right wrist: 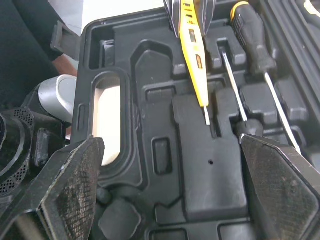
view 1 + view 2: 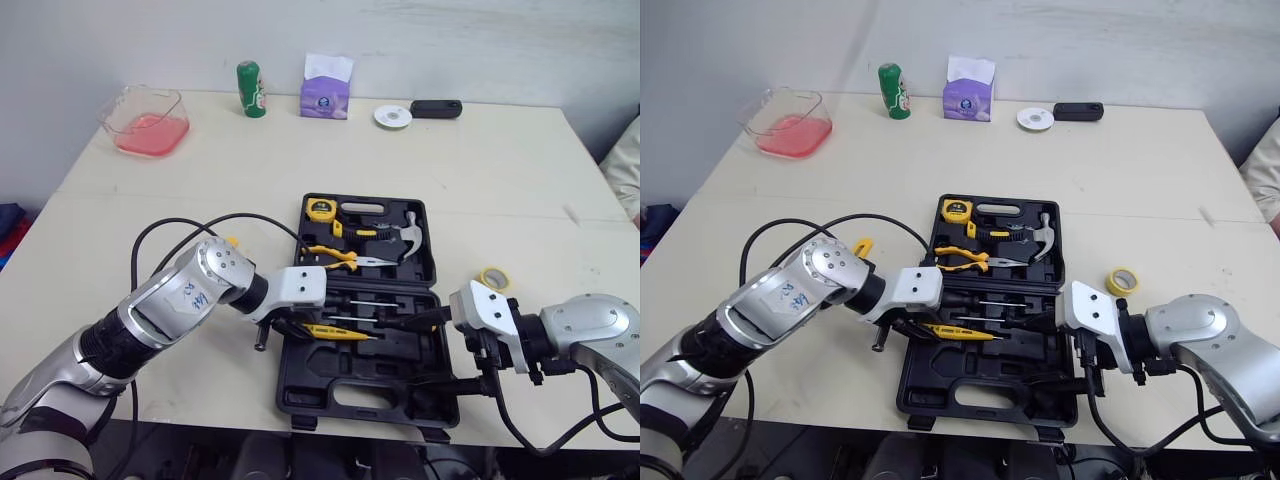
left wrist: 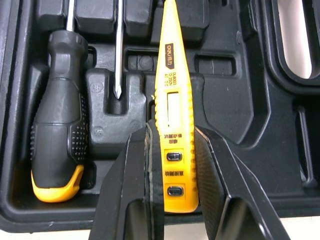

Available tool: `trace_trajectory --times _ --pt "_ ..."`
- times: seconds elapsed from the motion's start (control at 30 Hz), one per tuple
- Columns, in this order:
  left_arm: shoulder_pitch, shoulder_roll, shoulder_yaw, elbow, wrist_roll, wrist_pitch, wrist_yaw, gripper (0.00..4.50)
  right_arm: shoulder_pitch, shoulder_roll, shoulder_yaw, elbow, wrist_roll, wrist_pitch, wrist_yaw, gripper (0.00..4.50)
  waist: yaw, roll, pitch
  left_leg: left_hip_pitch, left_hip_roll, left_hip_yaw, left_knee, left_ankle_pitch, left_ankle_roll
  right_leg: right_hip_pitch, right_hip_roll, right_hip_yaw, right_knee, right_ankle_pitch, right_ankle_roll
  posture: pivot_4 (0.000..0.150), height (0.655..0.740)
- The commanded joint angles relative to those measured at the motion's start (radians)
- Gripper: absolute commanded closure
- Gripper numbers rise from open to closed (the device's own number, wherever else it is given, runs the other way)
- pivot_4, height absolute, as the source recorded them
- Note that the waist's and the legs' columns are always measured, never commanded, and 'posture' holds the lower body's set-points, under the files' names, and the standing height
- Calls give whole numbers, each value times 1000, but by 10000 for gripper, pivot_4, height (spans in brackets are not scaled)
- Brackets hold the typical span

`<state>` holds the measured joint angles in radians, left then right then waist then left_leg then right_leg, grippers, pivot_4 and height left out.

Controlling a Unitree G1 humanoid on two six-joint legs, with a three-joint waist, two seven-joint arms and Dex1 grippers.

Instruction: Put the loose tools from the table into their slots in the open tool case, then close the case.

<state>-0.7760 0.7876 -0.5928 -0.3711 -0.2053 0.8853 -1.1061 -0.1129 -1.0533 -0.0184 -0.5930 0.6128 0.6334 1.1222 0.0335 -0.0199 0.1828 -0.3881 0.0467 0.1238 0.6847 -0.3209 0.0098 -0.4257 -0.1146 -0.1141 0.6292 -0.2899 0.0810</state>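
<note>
"Where is the long yellow plastic tester pen (image 3: 172,95)?"

"The left hand (image 3: 171,134) squeezes its fat end, right over the front half of the open black plastic tool case (image 2: 400,380). The thin tip points sideways, toward the right hand (image 1: 170,142)."

"And that hand?"

"Wide open and holding nothing, by the case's right edge."

A wide, cream-coloured table (image 2: 480,170) stands against a plain, pale grey wall (image 2: 450,40), and a faint seam crosses the tabletop from side to side (whether it is two tables pushed together cannot be told). Along its far edge sit a clear container (image 2: 147,120) holding something pink, a green bottle (image 2: 250,89), a purple tissue pack (image 2: 326,90), a white disc (image 2: 393,116) and a small black device (image 2: 436,108). The light is soft and even.
</note>
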Motion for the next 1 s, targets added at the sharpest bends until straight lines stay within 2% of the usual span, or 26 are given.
trace_trajectory --times 0.03,0.17,0.3,0.43,1.0 --pt "-10 -17 -3 5 29 -11 9 39479 -6 7 -18 -17 3 -14 -2 0 3 0 0 0 0 0 0 0 0 0 0 0 0 0 1 1500 7244" --pt "-19 -26 8 7 35 -16 4 39479 1 11 -18 -20 -2 -19 -6 0 8 0 0 0 0 0 1 0 1 1 0 0 0 1 1 1500 7244" --pt "-62 -24 64 -12 -33 60 -38 39479 12 15 -18 -26 -7 -22 -13 0 13 0 0 0 0 0 1 0 1 1 0 0 0 1 1 1500 7244" --pt "-76 -9 75 -28 -49 68 -55 39479 21 17 -20 -30 -10 -25 -17 0 10 0 0 -1 0 0 2 0 1 0 0 0 0 1 1 1500 7244" --pt "-39 -69 -13 35 42 -5 -17 39479 54 10 -46 -48 -8 -17 -35 0 1 0 0 -1 0 0 2 0 1 1 0 0 0 1 1 1500 7244"
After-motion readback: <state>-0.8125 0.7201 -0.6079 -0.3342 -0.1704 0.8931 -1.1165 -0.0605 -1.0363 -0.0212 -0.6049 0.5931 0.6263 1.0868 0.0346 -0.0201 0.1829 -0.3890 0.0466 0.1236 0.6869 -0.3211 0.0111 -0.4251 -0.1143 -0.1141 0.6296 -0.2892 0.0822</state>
